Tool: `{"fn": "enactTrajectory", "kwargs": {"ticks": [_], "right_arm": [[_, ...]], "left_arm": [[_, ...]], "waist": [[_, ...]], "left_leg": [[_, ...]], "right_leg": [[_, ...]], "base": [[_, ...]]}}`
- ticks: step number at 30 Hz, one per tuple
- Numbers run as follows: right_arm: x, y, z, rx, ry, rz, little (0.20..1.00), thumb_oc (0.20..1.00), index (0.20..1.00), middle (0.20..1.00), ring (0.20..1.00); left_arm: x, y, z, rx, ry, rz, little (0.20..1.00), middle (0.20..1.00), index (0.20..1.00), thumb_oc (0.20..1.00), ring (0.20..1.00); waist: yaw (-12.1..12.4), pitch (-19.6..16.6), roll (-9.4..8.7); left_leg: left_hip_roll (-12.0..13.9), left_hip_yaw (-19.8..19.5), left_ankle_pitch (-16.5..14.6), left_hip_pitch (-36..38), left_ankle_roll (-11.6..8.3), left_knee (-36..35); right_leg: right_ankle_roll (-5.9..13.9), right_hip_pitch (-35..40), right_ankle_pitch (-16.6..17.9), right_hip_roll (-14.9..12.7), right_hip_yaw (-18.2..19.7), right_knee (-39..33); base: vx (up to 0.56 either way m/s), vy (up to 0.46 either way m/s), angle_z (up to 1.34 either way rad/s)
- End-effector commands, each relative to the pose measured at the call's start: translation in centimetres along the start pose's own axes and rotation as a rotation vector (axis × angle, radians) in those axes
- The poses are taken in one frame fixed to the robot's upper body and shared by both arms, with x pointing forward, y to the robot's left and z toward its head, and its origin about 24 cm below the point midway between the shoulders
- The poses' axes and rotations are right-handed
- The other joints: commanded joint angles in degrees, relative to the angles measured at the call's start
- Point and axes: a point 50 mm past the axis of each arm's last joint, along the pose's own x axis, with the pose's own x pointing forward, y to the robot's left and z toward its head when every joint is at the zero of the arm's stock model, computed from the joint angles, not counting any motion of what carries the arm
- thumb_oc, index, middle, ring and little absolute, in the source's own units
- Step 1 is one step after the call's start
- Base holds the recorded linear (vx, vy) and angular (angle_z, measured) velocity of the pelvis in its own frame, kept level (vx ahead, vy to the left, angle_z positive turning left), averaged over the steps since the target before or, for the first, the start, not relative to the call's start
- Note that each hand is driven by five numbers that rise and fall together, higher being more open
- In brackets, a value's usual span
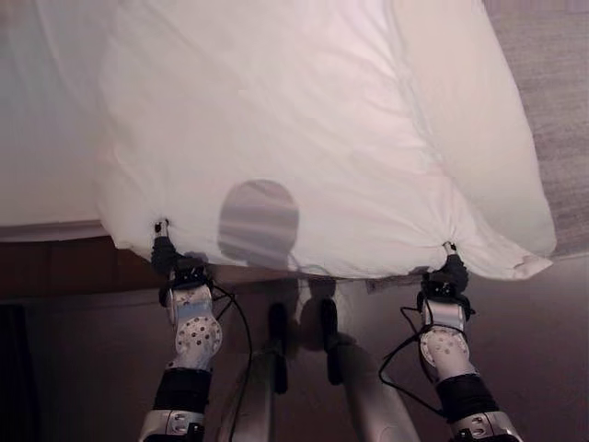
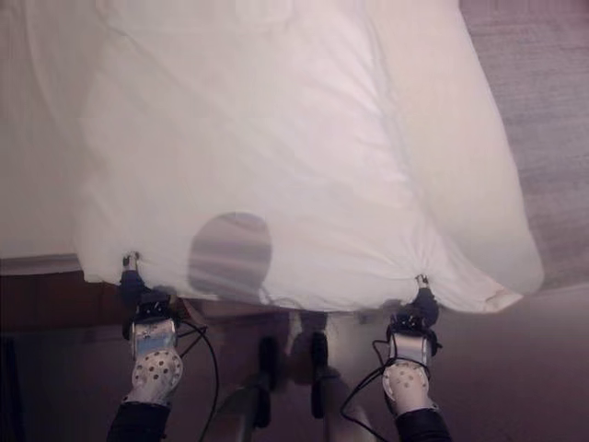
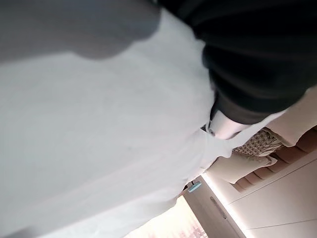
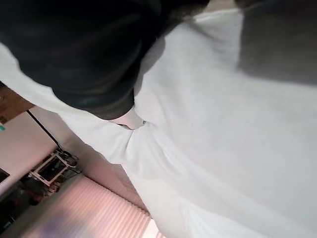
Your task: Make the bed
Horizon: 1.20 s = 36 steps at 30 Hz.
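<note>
Left hand (image 1: 164, 247) pinching the white duvet (image 1: 304, 138) at its near edge, right hand (image 1: 451, 267) bunched on the same edge further along; duvet stretched between them, spread across the bed (image 1: 46, 138).

This is a bedroom: a bed (image 1: 46, 138) with a white duvet (image 1: 304, 129), grey carpet (image 1: 552, 83) beside it, and a padded headboard (image 3: 292, 148) near a wall.
</note>
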Motion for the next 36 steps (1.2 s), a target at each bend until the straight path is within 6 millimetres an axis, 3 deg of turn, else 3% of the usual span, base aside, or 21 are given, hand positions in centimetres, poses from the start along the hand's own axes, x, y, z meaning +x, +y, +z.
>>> {"fn": "enactTrajectory", "kwargs": {"ticks": [1,2,3,5,8,10,11,12,13,14,15,16,17,18,20,22,23,24,26,30,36], "right_arm": [[0.3,0.6,3.6,-0.045,-0.121,0.069,0.200,0.200,0.200,0.200,0.200],[0.4,0.6,3.4,-0.053,-0.114,0.074,0.200,0.200,0.200,0.200,0.200],[0.4,0.6,3.4,-0.053,-0.114,0.074,0.200,0.200,0.200,0.200,0.200],[0.5,0.9,2.9,-0.045,-0.096,0.084,0.200,0.200,0.200,0.200,0.200],[0.5,1.0,2.8,-0.040,-0.095,0.088,0.200,0.200,0.200,0.200,0.200],[0.6,1.1,2.6,-0.032,-0.086,0.093,0.200,0.200,0.200,0.200,0.200],[0.7,1.2,2.4,-0.017,-0.082,0.097,0.200,0.200,0.200,0.200,0.200],[0.7,1.3,2.4,-0.016,-0.082,0.097,0.200,0.200,0.200,0.200,0.200],[0.4,1.4,2.0,0.000,-0.068,0.105,0.200,0.200,0.200,0.200,0.200],[0.4,1.4,2.0,0.001,-0.068,0.105,0.200,0.200,0.200,0.200,0.200],[0.4,1.4,1.7,0.016,-0.048,0.105,0.200,0.200,0.200,0.200,0.200],[0.4,1.4,1.7,0.017,-0.048,0.105,0.200,0.200,0.200,0.200,0.200],[0.4,2.0,1.0,0.028,-0.024,0.124,0.200,0.200,0.200,0.200,0.200],[0.4,2.0,1.0,0.029,-0.025,0.124,0.200,0.200,0.200,0.200,0.200],[0.4,1.7,0.4,-0.005,0.011,0.141,0.200,0.200,0.200,0.200,0.200],[0.5,1.5,0.4,-0.020,0.007,0.131,0.200,0.200,0.200,0.200,0.200],[0.3,1.3,0.1,-0.016,0.018,0.125,0.200,0.200,0.200,0.200,0.200],[0.3,1.4,0.1,-0.016,0.019,0.126,0.200,0.200,0.200,0.200,0.200],[0.3,1.0,0.0,-0.047,0.018,0.115,0.200,0.200,0.200,0.200,0.200],[0.2,1.3,0.5,-0.123,0.006,0.142,0.200,0.200,0.200,0.200,0.200],[0.3,0.8,1.2,-0.157,-0.008,0.130,0.200,0.200,0.200,0.200,0.200]], "left_arm": [[-0.1,-1.5,2.9,-0.005,-0.148,-0.088,0.200,0.200,0.200,0.200,0.200],[-0.2,-1.8,3.2,0.009,-0.162,-0.106,0.200,0.200,0.200,0.200,0.200],[-0.2,-1.8,3.2,0.009,-0.162,-0.106,0.200,0.200,0.200,0.200,0.200],[-0.2,-2.1,4.1,0.011,-0.210,-0.107,0.200,0.200,0.200,0.200,0.200],[-0.2,-2.3,4.5,-0.017,-0.228,-0.106,0.200,0.200,0.200,0.200,0.200],[0.0,-2.4,4.6,-0.026,-0.228,-0.108,0.200,0.200,0.200,0.200,0.200],[0.2,-2.5,4.4,-0.030,-0.223,-0.111,0.200,0.200,0.200,0.200,0.200],[0.2,-2.5,4.4,-0.030,-0.223,-0.113,0.200,0.200,0.200,0.200,0.200],[0.1,-3.2,3.7,-0.037,-0.187,-0.157,0.200,0.200,0.200,0.200,0.200],[0.2,-3.2,3.7,-0.037,-0.187,-0.158,0.200,0.200,0.200,0.200,0.200],[0.0,-2.9,3.4,-0.033,-0.167,-0.169,0.200,0.200,0.200,0.200,0.200],[0.0,-2.9,3.4,-0.033,-0.167,-0.170,0.200,0.200,0.200,0.200,0.200],[-0.1,-2.2,3.8,0.001,-0.182,-0.150,0.200,0.200,0.200,0.200,0.200],[-0.1,-2.2,3.8,0.001,-0.182,-0.151,0.200,0.200,0.200,0.200,0.200],[0.2,-2.4,4.0,0.022,-0.187,-0.166,0.200,0.200,0.200,0.200,0.200],[0.2,-2.3,4.0,0.027,-0.191,-0.154,0.200,0.200,0.200,0.200,0.200],[0.2,-2.3,4.0,0.035,-0.188,-0.139,0.200,0.200,0.200,0.200,0.200],[0.2,-2.3,4.0,0.035,-0.189,-0.139,0.200,0.200,0.200,0.200,0.200],[0.1,-2.1,3.5,0.049,-0.179,-0.113,0.200,0.200,0.200,0.200,0.200],[-0.3,-1.5,2.5,0.068,-0.139,-0.084,0.200,0.200,0.200,0.200,0.200],[-0.4,-0.4,1.9,0.054,-0.126,-0.023,0.200,0.200,0.200,0.200,0.200]], "waist": [[-0.41,-3.03,0.75],[-0.02,-3.35,0.67],[-0.03,-3.44,0.60],[1.50,-3.11,0.28],[2.34,-3.69,0.64],[2.74,-3.92,0.72],[2.48,-3.51,0.44],[2.54,-3.52,0.40],[2.28,-3.43,-0.32],[2.30,-3.46,-0.36],[2.22,-3.72,-0.66],[2.19,-3.82,-0.78],[4.10,-3.94,0.19],[4.02,-3.94,0.11],[3.23,-4.21,0.41],[2.97,-4.25,0.20],[2.87,-3.88,-0.57],[2.87,-3.92,-0.72],[2.59,-4.66,-1.52],[2.28,-5.25,-1.10],[1.76,-5.59,0.78]], "left_leg": [[6.15,-3.45,-0.98,-1.23,-0.82,-0.72],[8.97,-5.58,0.59,0.14,-0.66,-5.37],[8.93,-5.54,1.11,0.22,-0.69,-5.95],[14.78,-13.33,6.75,3.18,-2.18,-15.62],[17.07,-18.18,9.59,4.21,-3.73,-20.82],[16.92,-19.17,7.91,4.80,-4.18,-19.45],[15.25,-14.83,3.96,3.42,-4.16,-14.78],[15.13,-14.83,3.96,3.05,-4.07,-14.39],[12.09,-10.50,-2.53,1.46,-3.55,-6.14],[11.96,-10.49,-2.47,1.17,-3.43,-5.87],[8.30,-9.71,-7.70,0.07,-1.37,-0.53],[8.10,-9.65,-7.55,-0.20,-1.24,-0.41],[7.22,-6.32,-9.78,0.33,0.52,1.58],[7.05,-6.34,-9.60,0.16,0.57,1.61],[3.73,-5.16,-8.44,1.07,1.91,-1.38],[2.64,-4.52,-7.91,2.05,2.14,-2.92],[0.31,-3.26,-7.16,3.64,2.97,-5.55],[0.21,-3.17,-6.89,3.62,2.96,-5.80],[-2.59,-2.85,-5.17,5.60,3.52,-11.02],[-4.05,-2.75,-5.19,6.05,4.77,-11.40],[-3.80,-2.80,-5.50,4.79,4.30,-9.83]], "right_leg": [[6.00,3.10,1.12,0.66,-0.50,-5.61],[6.16,2.15,0.73,0.30,0.01,-4.39],[6.11,1.95,0.93,0.26,0.04,-4.40],[6.45,-1.29,-0.92,-0.01,2.57,0.99],[7.01,-3.20,-1.98,-0.13,4.49,3.80],[8.39,-3.85,-2.36,-1.92,5.77,4.86],[10.61,-2.43,-0.34,-5.52,6.07,3.07],[10.71,-2.53,0.00,-5.57,6.17,2.80],[13.71,0.66,4.32,-10.76,6.70,-3.29],[13.83,0.69,4.74,-10.86,6.75,-3.72],[15.48,2.93,15.20,-16.78,6.86,-11.90],[15.60,2.93,15.68,-16.98,6.92,-12.40],[15.01,4.32,21.40,-19.80,1.43,-19.32],[15.03,4.30,21.66,-19.94,1.40,-19.52],[12.37,3.50,13.93,-14.33,1.72,-16.66],[11.97,2.76,11.73,-11.93,1.56,-14.79],[10.42,1.72,7.25,-4.16,-0.17,-10.18],[10.38,1.40,7.16,-4.26,-0.06,-9.84],[8.83,1.41,4.16,2.60,0.48,-6.85],[7.11,0.33,4.86,6.14,4.43,-7.07],[7.31,0.27,5.67,4.94,4.40,-8.60]], "base": [[0.00,0.000,0.00],[0.01,0.060,-0.11],[0.03,0.171,-0.06],[0.02,0.264,-0.14],[0.02,0.358,-0.08],[0.01,0.535,-0.28],[-0.01,0.395,-0.24],[0.03,0.813,-0.14],[0.02,0.441,0.12],[0.08,0.987,0.23],[0.03,0.575,0.22],[0.05,1.096,-0.10],[-0.01,0.544,-0.37],[-0.01,0.751,-0.83],[-0.03,0.655,-1.36],[-0.02,0.450,-0.38],[-0.04,0.249,0.10],[-0.07,0.335,-0.06],[-0.03,0.202,-0.12],[0.01,0.068,-0.15],[0.01,-0.096,0.04]]}}
